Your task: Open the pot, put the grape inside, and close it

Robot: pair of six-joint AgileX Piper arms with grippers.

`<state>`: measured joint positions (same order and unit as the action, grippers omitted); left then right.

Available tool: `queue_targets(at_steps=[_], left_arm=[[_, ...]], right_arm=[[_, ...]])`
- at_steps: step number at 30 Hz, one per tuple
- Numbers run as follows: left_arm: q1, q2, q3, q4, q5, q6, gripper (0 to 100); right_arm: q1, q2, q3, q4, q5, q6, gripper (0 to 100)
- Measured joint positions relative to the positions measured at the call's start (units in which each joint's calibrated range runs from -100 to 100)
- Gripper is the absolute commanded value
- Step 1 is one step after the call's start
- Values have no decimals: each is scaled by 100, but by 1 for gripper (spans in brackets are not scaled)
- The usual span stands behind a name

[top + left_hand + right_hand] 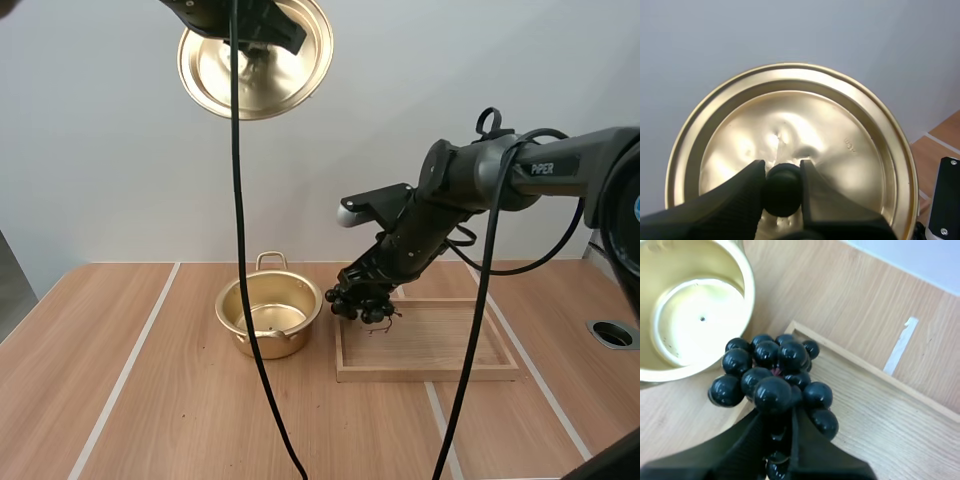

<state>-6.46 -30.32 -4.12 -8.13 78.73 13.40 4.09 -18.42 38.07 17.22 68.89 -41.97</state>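
Observation:
The golden pot (pixel 268 315) stands open on the table, its inside bare (pixel 695 315). Its golden lid (pixel 256 60) hangs high above the table, tilted toward the camera, with my left gripper (pixel 782 187) shut on the lid's black knob (pixel 782 189). A bunch of dark grapes (pixel 360 303) hangs above the left edge of the wooden tray (pixel 428 342), just right of the pot. My right gripper (pixel 777 427) is shut on the bunch of grapes (pixel 772 375), which hangs between the pot's rim and the tray's corner.
The wooden tray (pixel 880 405) lies right of the pot with a bare floor. White lines (pixel 130 365) run across the tabletop. A round dark hole (pixel 613 334) sits near the table's right edge.

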Motion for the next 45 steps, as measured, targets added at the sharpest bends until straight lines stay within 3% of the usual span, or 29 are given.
queue_targets(at_steps=[17,24,38,45], left_arm=[[0,-611,-476,0,0,0,0],[0,-674,-480,0,-150,0,0],[0,-795,-1413,0,-370,-185,0],[0,-819,-1875,0,12,-240,0]], right_arm=[[0,-605,-1383,-9,1074,208,0],[17,-605,-1727,283,1371,191,0],[846,286,-2108,370,1387,171,0],[945,714,-2264,380,1308,171,0]])
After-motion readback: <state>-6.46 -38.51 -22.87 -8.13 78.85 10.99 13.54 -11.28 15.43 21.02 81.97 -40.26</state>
